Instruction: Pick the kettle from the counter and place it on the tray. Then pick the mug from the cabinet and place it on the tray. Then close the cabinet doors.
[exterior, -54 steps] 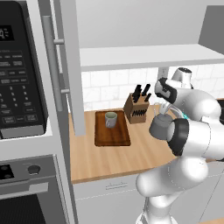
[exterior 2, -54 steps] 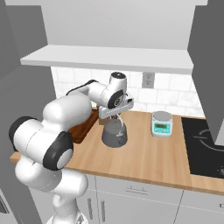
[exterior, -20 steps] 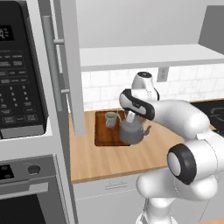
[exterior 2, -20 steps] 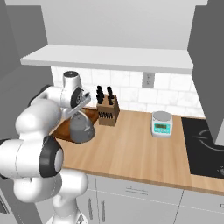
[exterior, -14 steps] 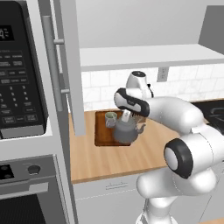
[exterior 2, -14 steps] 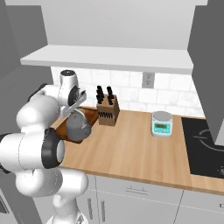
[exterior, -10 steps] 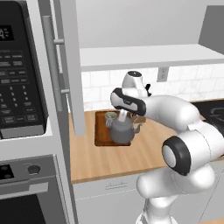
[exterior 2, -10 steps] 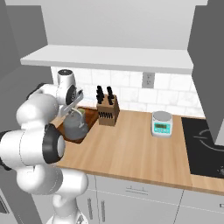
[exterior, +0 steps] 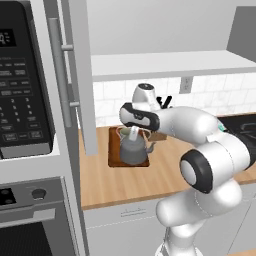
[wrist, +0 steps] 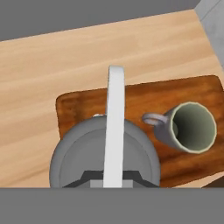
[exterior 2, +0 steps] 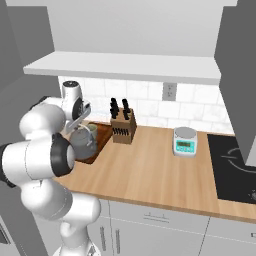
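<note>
I'm working in a rendered home kitchen: wood counter with white drawers below, white tile backsplash, open grey wall cabinet above. I see a microwave over an oven, a knife block, a kitchen scale and a cooktop.

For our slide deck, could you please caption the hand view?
Seen from above, the kettle hangs by its handle over the tray, beside the mug already standing there.

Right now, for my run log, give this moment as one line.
fingers: shut on kettle handle | kettle: over tray | mug: on tray | cabinet door: open
</note>
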